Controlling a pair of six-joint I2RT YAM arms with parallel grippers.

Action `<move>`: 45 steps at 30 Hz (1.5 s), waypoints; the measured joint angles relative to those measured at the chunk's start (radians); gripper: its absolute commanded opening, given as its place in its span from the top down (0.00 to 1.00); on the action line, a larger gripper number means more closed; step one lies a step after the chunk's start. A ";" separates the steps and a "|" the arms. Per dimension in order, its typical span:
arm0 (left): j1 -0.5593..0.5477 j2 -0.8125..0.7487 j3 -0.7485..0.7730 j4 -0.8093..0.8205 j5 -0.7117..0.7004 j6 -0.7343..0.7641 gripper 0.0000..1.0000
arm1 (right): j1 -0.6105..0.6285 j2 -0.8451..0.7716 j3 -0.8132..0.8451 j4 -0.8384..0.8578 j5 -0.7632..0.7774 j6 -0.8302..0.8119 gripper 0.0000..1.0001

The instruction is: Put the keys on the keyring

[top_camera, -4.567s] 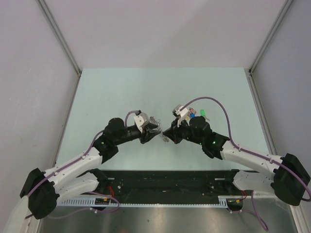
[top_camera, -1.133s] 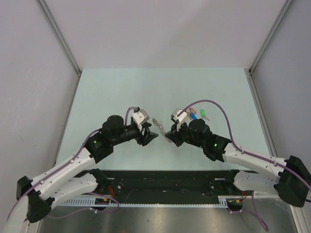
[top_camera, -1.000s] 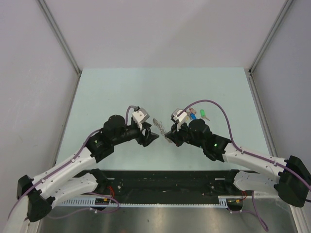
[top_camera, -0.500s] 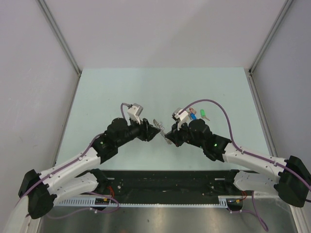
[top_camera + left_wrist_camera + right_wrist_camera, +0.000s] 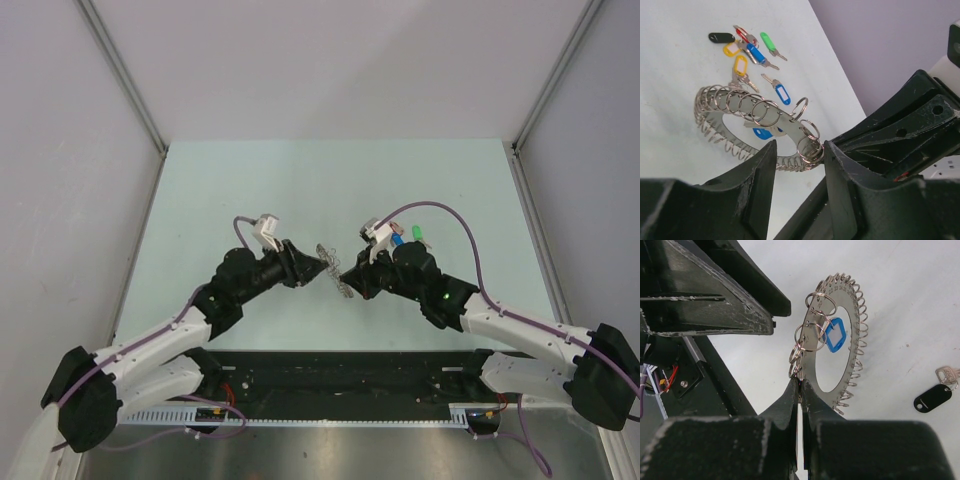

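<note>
So, keyring: the flat grey metal keyring (image 5: 841, 296), with a wide central hole and small wire loops all along its edge, is held up off the table between the two arms, near the middle of the top view (image 5: 333, 266).
Right gripper: the right gripper (image 5: 799, 390) has its two black fingers pressed together on the near rim of the keyring, pinching the flat metal edge-on.
Left gripper: the left gripper (image 5: 797, 155) has its fingers apart, both just short of the rim where a few larger split loops hang. The finger (image 5: 840, 170) on the right of the left wrist view sits just beside those loops; whether it touches them cannot be told.
Tagged key on the ring: a blue tag (image 5: 835, 334) of plastic with a white label hangs from one of the larger split loops and shows through the hole.
Loose keys: the small keys (image 5: 747, 50) with coloured plastic tags lie on the table beyond the keyring. Black, red, yellow, blue and green ones are clustered together, and another yellow and another blue one lie nearer the ring.
Table: the pale blue-green table (image 5: 250, 180) carries the loose keys just beyond the right wrist (image 5: 405, 237).
</note>
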 measured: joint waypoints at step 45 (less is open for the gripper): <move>0.025 0.084 -0.076 0.290 0.159 -0.180 0.81 | -0.043 -0.008 -0.062 0.096 -0.079 0.074 1.00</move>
